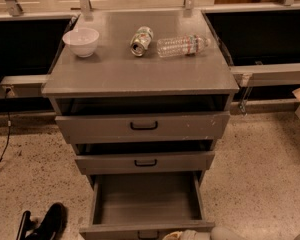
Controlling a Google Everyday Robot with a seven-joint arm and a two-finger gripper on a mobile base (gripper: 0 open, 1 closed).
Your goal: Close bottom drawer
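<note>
The bottom drawer [146,200] is the lowest of three in the grey cabinet. It is pulled far out and its deep grey box is empty. Its short front panel [115,231] lies at the frame's bottom edge, with the small black handle [148,234] only partly in view. My gripper [182,234], cream-coloured, shows only as a tip at the bottom edge. It is right at the front panel, just right of the handle. The pale arm [230,233] runs off to the lower right.
The middle drawer [145,162] and the top drawer [142,126] stand slightly ajar. On the cabinet top [105,69] are a white bowl [81,41], a can on its side [141,40] and a lying plastic bottle [182,45]. A black object [46,224] lies on the speckled floor at lower left.
</note>
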